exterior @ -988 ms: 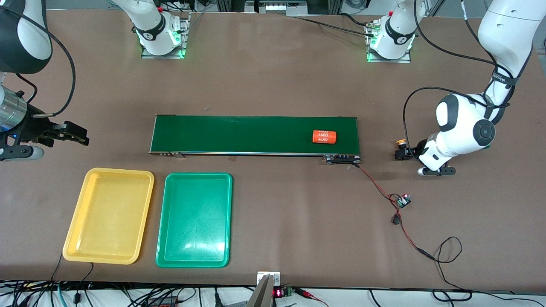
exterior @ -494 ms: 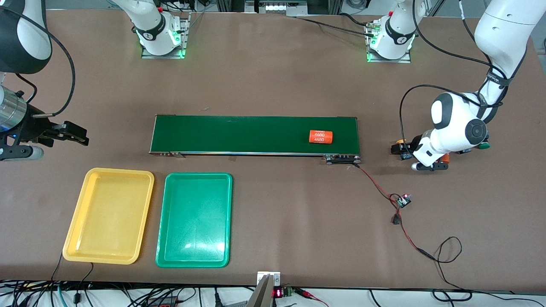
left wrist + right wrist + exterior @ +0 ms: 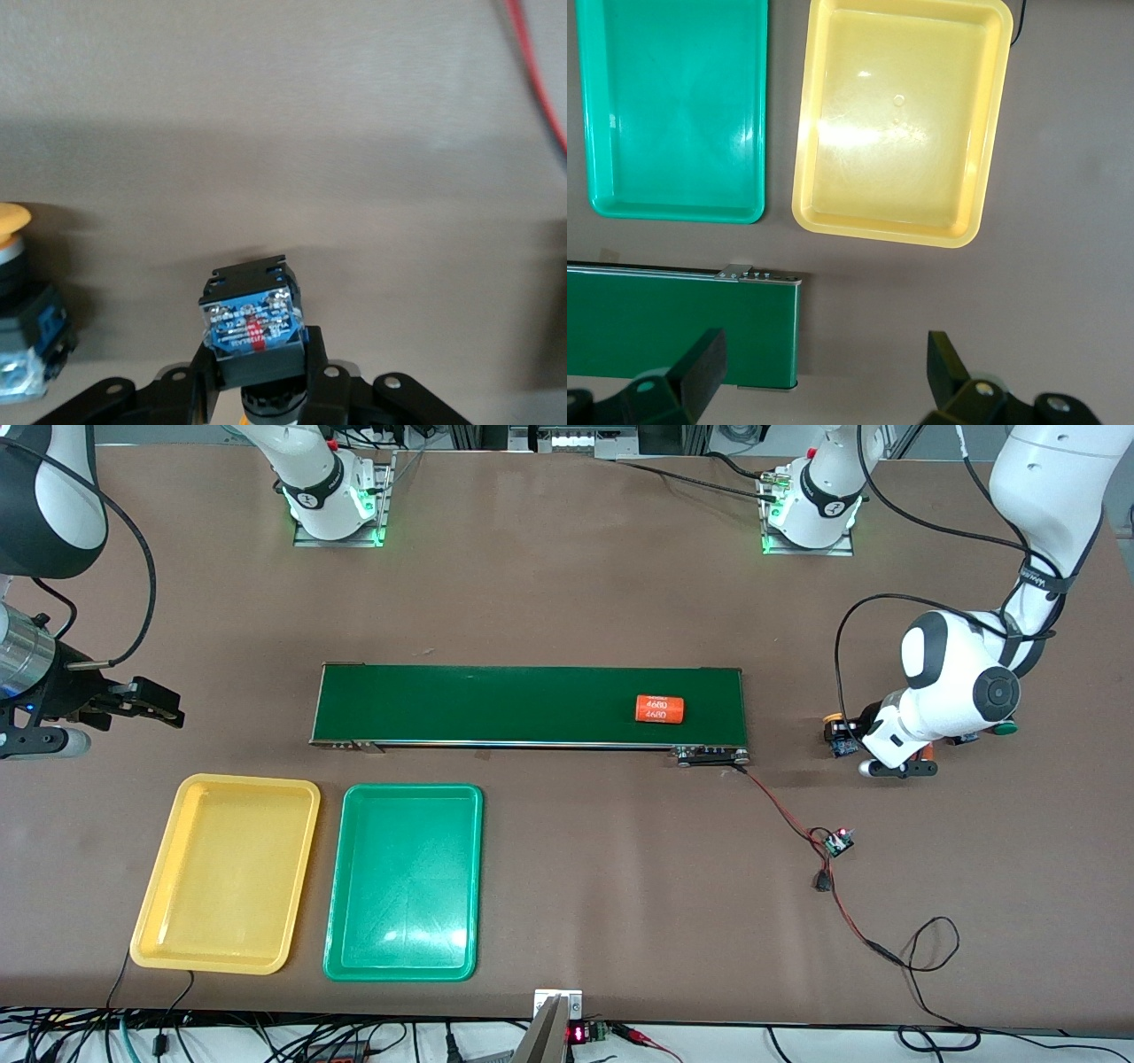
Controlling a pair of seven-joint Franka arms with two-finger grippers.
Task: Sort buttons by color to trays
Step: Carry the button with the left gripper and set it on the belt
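Observation:
My left gripper [image 3: 257, 359] is shut on a button [image 3: 251, 320], pinching its black-blue body between both fingers; a sliver of yellow-orange shows at its cap end. It sits low over the table off the left arm's end of the belt. A second button [image 3: 834, 724] with a yellow cap stands beside it, away from the belt. A green-capped button [image 3: 1004, 729] peeks out by the left wrist. The yellow tray [image 3: 248, 782] and green tray [image 3: 412, 787] lie side by side, nearer the front camera than the belt. My right gripper [image 3: 824, 363] hangs open and holds nothing, off the belt's other end.
A long dark green conveyor belt [image 3: 496, 704] crosses the middle, carrying an orange cylinder marked 4680 [image 3: 661, 708]. Red wires run from the belt's end to a small circuit board [image 3: 837, 841] and trail toward the table's front edge.
The left gripper has shut on the button and its wrist has shifted slightly. The orange cylinder has crept along the belt toward the right arm's end. The right arm has not moved.

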